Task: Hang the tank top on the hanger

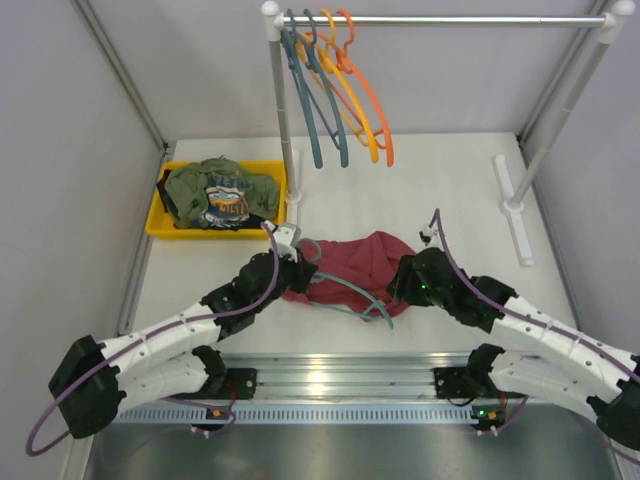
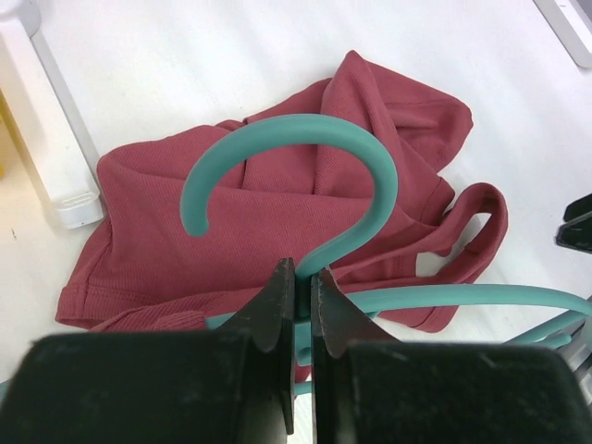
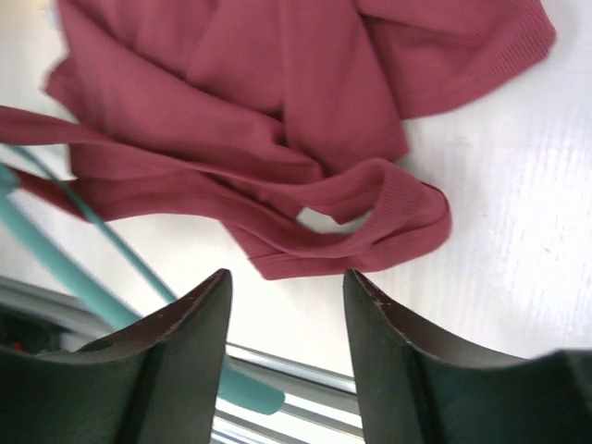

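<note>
1. Maroon heap of tank top (image 1: 368, 258) in the middle of the table (image 1: 450, 180), crumpled and folded over itself, with the teal hanger (image 2: 310, 139) held up partly over its near side.
2. Pinches the hanger's thin neck, just under the hook, with the left gripper (image 2: 303, 277), fingers pressed together on it. Could let the hanger spin or slip, since smooth plastic and such a small hold.
3. Hangs the right gripper (image 3: 287, 277) over the near right part of the top, fingers half open, holding nothing. Sits just above a loop of strap (image 3: 393, 199).
4. Could close on two layers at once, or on the bare table, because of the bunched cloth there.
5. Could pull the whole heap along instead of opening it, with the hanger held up over the cloth.
6. Cannot tell whether a hanger arm is already inside the top or only held over it. Could poke through an armhole instead of the neck hole and leave the top hanging crooked.
7. Could slide the cloth off the near edge onto the metal rail (image 1: 330, 375) with a tug toward the near side.
8. Could bump one gripper into the other, both working close together over the same small heap.
</note>
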Controlling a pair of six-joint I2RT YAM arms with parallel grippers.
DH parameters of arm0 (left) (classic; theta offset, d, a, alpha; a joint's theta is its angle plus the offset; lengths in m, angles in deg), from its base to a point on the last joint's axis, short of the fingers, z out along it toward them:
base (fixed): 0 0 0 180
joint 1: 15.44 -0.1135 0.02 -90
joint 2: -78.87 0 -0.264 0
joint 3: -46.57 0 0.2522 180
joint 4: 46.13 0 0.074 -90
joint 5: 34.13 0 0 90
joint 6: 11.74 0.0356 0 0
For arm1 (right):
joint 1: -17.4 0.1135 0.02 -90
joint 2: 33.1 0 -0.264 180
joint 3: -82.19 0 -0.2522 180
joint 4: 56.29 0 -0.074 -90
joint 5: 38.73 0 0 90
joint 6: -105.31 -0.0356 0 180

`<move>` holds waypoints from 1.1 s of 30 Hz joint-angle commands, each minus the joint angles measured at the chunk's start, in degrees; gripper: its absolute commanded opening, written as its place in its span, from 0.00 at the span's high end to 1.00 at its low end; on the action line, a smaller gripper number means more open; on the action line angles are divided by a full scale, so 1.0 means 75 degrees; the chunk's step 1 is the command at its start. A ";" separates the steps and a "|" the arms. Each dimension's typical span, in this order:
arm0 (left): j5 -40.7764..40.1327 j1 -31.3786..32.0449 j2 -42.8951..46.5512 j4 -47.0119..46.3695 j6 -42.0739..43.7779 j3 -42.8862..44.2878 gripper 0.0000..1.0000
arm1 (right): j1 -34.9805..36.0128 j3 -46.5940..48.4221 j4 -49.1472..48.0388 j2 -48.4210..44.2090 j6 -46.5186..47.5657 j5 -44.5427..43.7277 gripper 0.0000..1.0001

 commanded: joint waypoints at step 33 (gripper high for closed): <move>-0.2000 0.0147 -0.0705 -0.0256 -0.0707 0.0619 1.00 | -0.0442 -0.0165 0.0329 0.1009 0.0158 -0.0398 1.00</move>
